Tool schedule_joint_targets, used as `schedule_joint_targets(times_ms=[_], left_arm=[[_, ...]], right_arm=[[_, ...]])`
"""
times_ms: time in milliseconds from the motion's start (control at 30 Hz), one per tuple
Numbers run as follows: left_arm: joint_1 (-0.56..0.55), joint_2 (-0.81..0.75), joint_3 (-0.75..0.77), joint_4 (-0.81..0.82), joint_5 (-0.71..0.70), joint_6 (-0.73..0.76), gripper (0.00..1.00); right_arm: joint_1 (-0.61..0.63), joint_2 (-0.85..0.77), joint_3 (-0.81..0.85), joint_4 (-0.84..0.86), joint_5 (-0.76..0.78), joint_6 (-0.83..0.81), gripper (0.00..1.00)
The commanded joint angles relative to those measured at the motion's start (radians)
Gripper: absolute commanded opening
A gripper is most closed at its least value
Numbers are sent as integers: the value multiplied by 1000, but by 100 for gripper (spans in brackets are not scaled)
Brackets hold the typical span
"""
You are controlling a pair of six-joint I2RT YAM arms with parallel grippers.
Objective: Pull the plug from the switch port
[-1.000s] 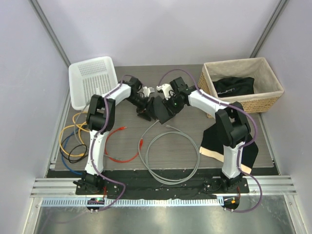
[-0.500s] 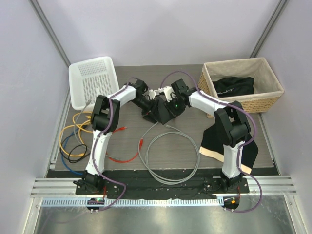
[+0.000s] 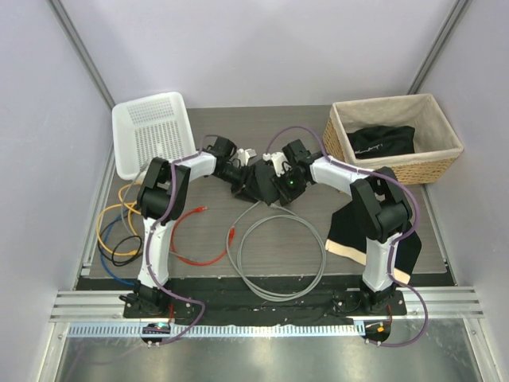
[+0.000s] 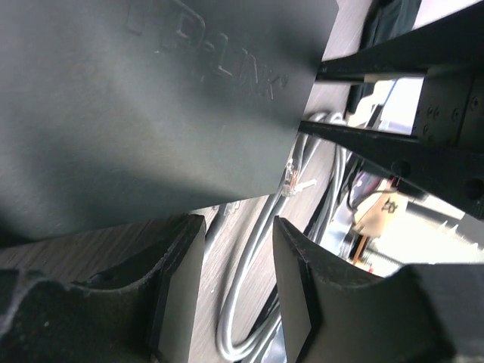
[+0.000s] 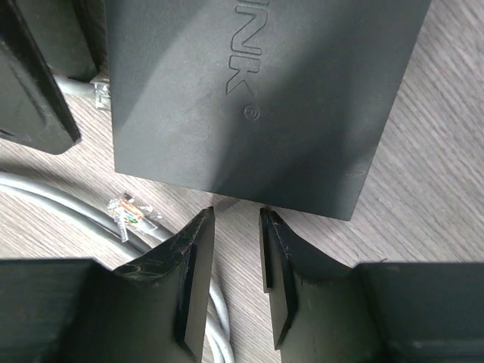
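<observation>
The switch (image 3: 258, 181) is a flat matte-black box lying on the table between my two grippers. My left gripper (image 3: 238, 177) is at its left side and my right gripper (image 3: 274, 186) at its right. In the left wrist view the switch (image 4: 151, 98) fills the top; my left gripper (image 4: 236, 227) is open and empty below it, and a clear plug (image 4: 291, 181) sits at the switch's edge. In the right wrist view my right gripper (image 5: 236, 215) is open a little, with its tips just short of the switch's near edge (image 5: 257, 91). A grey-cabled plug (image 5: 98, 89) meets the switch's left edge.
A coiled grey cable (image 3: 274, 255) lies in front of the switch, with a loose clear plug (image 5: 130, 210) on the table. A white plastic basket (image 3: 151, 131) stands back left and a wicker basket (image 3: 395, 159) back right. Coloured cables (image 3: 119, 231) lie left and a black-and-cream cloth (image 3: 370, 235) right.
Both grippers have come down and closed in on the switch from either side. The switch has shifted slightly to the right and toward the front.
</observation>
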Motion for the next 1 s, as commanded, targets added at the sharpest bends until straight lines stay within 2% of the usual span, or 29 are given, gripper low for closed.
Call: schedule_joint_targets(times_ms=[0, 200, 533, 667, 967], left_arm=[[-9, 34, -77, 186, -142, -90, 47], [-4, 17, -71, 174, -167, -60, 47], [-1, 20, -34, 120, -168, -36, 47], [2, 6, -74, 165, -144, -54, 47], [2, -17, -114, 157, -143, 13, 46]], right_arm=[[3, 0, -17, -43, -23, 34, 38], [-5, -35, 95, -88, -44, 37, 38], [-8, -108, 110, -76, -130, 68, 37], [-8, -68, 110, -46, -133, 82, 37], [-8, 99, 110, -40, -104, 56, 37]])
